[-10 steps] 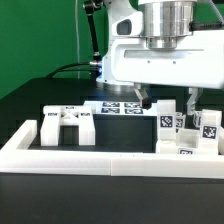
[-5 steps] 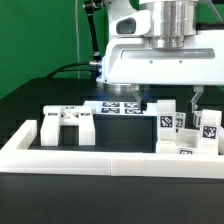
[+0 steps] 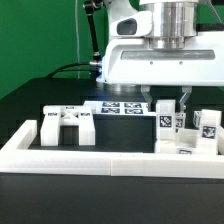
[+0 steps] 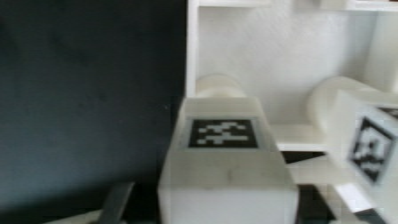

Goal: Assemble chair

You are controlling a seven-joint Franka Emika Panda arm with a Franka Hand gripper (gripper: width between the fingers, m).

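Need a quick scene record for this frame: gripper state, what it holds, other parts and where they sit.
gripper: two-finger gripper, pointing down, closing on the post
part being gripped: upright matte-white plastic post, square black-and-white tag facing the wrist camera
other parts: white bracket-like tagged piece at the exterior view's left; white tagged posts at the exterior view's right
border: long low white wall in front of the parts
assembly: posts already standing in the white base
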